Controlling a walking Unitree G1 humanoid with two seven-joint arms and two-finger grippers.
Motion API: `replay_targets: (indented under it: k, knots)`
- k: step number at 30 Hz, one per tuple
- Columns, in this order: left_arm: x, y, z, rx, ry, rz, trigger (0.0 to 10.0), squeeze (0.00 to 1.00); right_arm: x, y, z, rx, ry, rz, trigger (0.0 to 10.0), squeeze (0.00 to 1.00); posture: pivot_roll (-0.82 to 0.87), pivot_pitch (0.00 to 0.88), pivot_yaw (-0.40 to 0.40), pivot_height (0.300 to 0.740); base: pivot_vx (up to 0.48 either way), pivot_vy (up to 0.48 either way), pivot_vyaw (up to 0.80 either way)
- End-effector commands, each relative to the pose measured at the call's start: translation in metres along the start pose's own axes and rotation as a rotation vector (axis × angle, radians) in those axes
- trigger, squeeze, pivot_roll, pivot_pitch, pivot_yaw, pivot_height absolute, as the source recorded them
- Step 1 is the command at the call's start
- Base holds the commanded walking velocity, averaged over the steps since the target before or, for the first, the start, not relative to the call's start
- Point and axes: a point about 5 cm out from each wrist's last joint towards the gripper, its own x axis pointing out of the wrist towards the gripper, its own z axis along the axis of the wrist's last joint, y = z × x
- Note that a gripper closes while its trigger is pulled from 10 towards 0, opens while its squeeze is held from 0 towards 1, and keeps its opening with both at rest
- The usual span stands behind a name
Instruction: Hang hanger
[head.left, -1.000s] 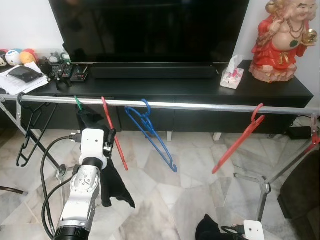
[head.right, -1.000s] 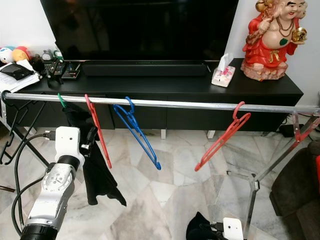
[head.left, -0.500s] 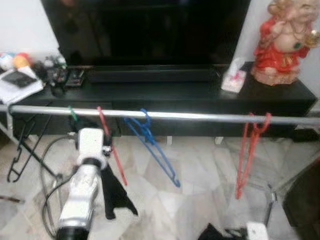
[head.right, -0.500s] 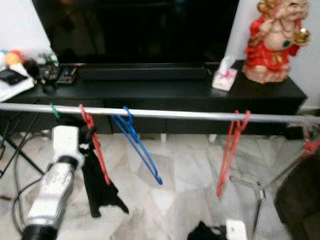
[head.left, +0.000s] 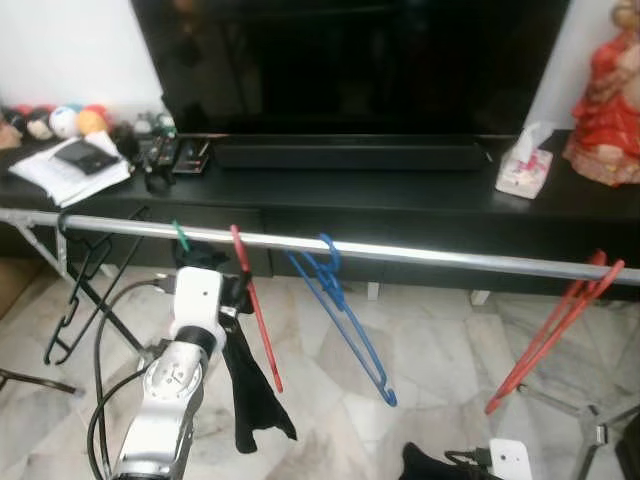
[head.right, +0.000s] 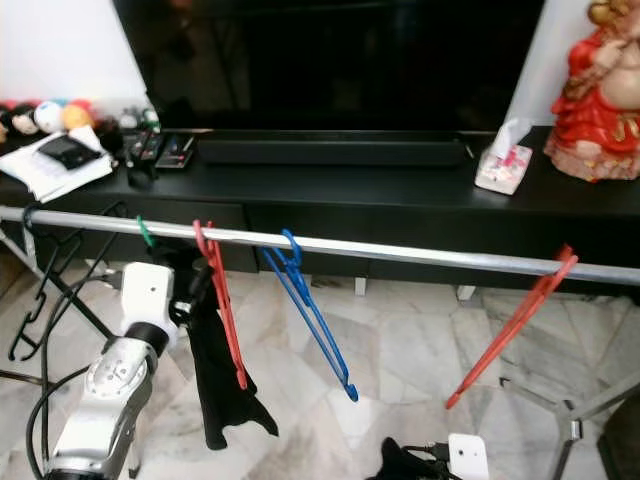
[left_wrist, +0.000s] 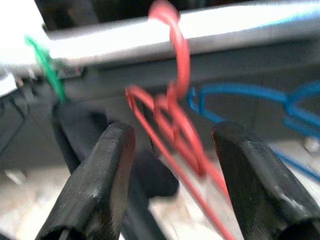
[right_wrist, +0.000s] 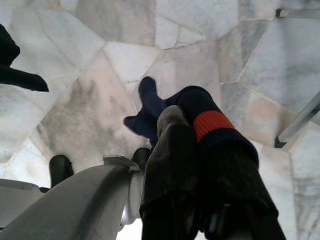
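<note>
- Eye views: the red hanger (head.left: 254, 310), thin rigid plastic, light and likely slippery, hung by its hook on the steel rail (head.left: 420, 252), beside a black garment (head.left: 250, 385) on a green-hooked hanger.
- Left wrist view: the left pincer (left_wrist: 172, 165) was released, its fingers flanking the hanger's neck, the best hold.
- Right wrist view: the right pincer (right_wrist: 200, 200) was clenched on a dark, red-banded sock (right_wrist: 200, 117).

Head cameras look down on the rail (head.left: 400, 250).
</note>
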Motion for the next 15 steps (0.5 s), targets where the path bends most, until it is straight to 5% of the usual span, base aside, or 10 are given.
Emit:
replay_targets:
  k: [1,4,9,15]
  knots:
    - [-0.006,0.001,-0.003,-0.015,0.06,-0.051,10.0,0.0,-0.002,-0.001,-0.004,0.005,0.006,-0.002,10.0,0.0,-0.13,0.0,0.019,0.74,0.0,0.0,0.0]
    - [-0.008,0.006,-0.011,-0.045,0.185,-0.048,10.0,0.0,-0.003,-0.002,-0.007,0.006,0.012,-0.002,10.0,0.0,-0.13,0.0,0.02,0.74,0.0,0.0,0.0]
    - [-0.005,0.01,-0.007,-0.117,0.211,-0.007,10.0,0.0,-0.003,-0.003,-0.008,0.004,0.014,-0.002,10.0,0.0,-0.13,0.0,0.02,0.74,0.0,0.0,0.0]
    - [0.023,-0.005,0.011,-0.281,0.257,-0.01,10.0,0.0,-0.001,0.002,-0.005,0.008,0.011,0.012,10.0,0.0,-0.14,0.005,0.019,0.74,0.0,0.0,0.0]
